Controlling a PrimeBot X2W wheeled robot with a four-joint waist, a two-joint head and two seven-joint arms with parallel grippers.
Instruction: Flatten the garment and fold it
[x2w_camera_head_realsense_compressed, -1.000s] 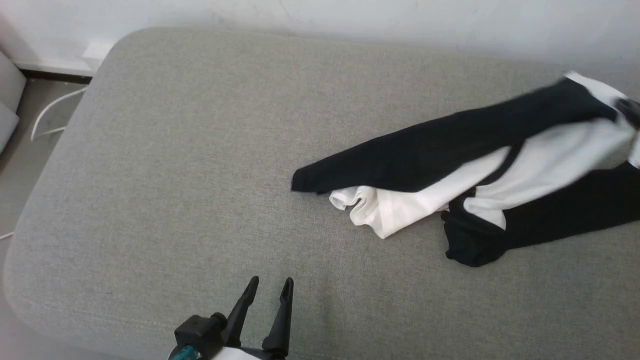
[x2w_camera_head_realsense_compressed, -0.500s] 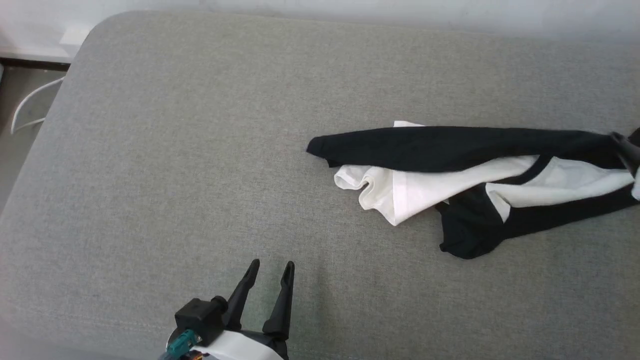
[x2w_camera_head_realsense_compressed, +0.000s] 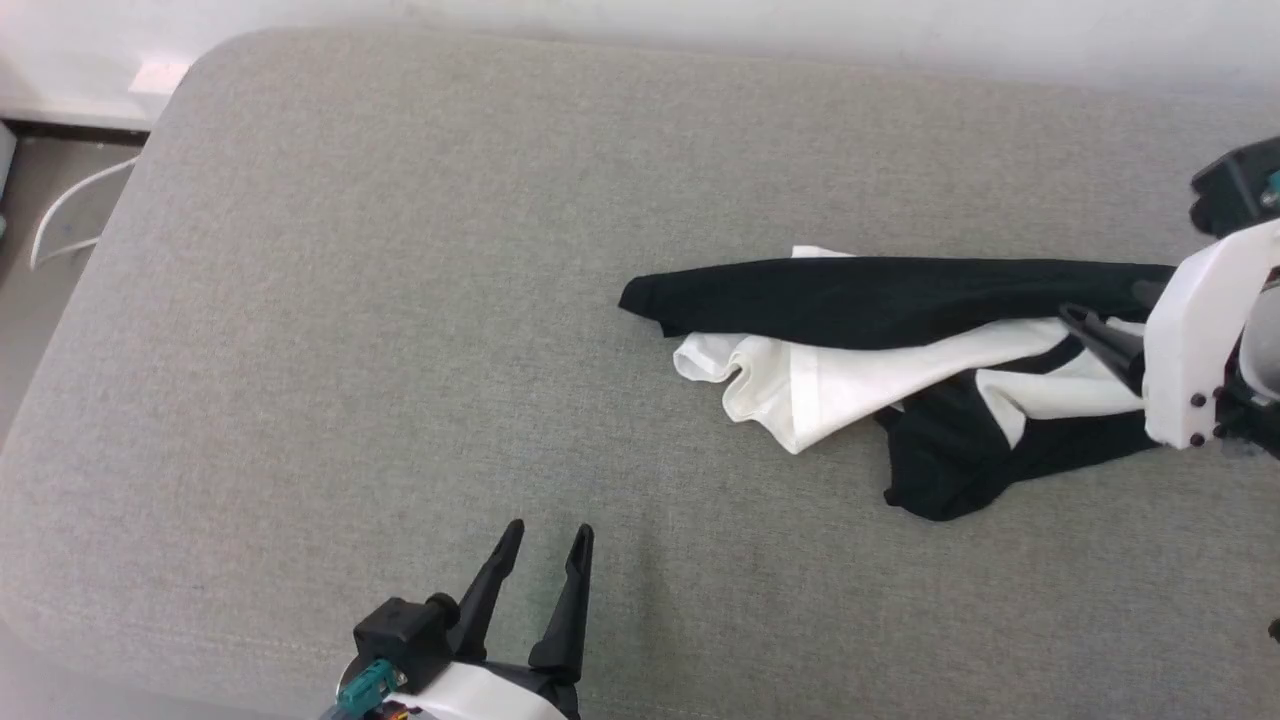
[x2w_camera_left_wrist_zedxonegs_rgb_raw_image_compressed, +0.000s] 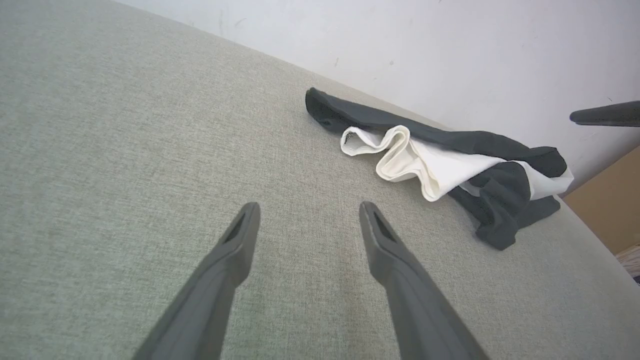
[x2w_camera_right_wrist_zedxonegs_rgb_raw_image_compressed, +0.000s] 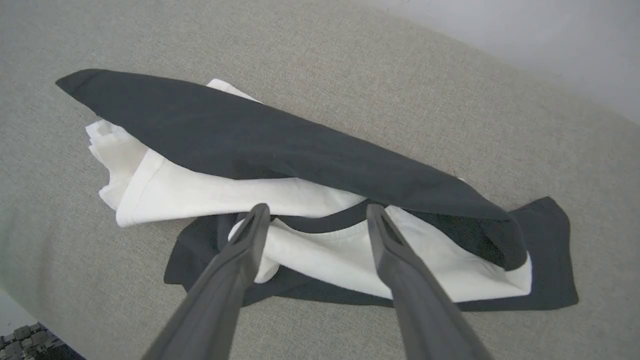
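The garment (x2w_camera_head_realsense_compressed: 880, 340) lies crumpled on the right part of the grey cushion (x2w_camera_head_realsense_compressed: 400, 300), one black sleeve stretched over bunched white cloth. My right gripper (x2w_camera_head_realsense_compressed: 1110, 315) hovers over its right end, open, with nothing between the fingers. In the right wrist view this gripper (x2w_camera_right_wrist_zedxonegs_rgb_raw_image_compressed: 317, 210) points down at the garment (x2w_camera_right_wrist_zedxonegs_rgb_raw_image_compressed: 250, 145) near the black collar band. My left gripper (x2w_camera_head_realsense_compressed: 548, 540) stands open near the front edge, well left of the garment. In the left wrist view the left gripper (x2w_camera_left_wrist_zedxonegs_rgb_raw_image_compressed: 308, 210) is empty and the garment (x2w_camera_left_wrist_zedxonegs_rgb_raw_image_compressed: 440, 160) lies beyond it.
A white wall runs behind the cushion. Bare floor with a white cable (x2w_camera_head_realsense_compressed: 70, 210) lies past the rounded left edge. A brown cardboard surface (x2w_camera_left_wrist_zedxonegs_rgb_raw_image_compressed: 610, 200) shows beyond the cushion's far right end. The right gripper's finger (x2w_camera_left_wrist_zedxonegs_rgb_raw_image_compressed: 605, 115) shows at the right edge.
The right gripper has opened and let go of the garment, which has dropped from a lifted stretch onto the cushion. The right arm has come into view. The left gripper has stayed put.
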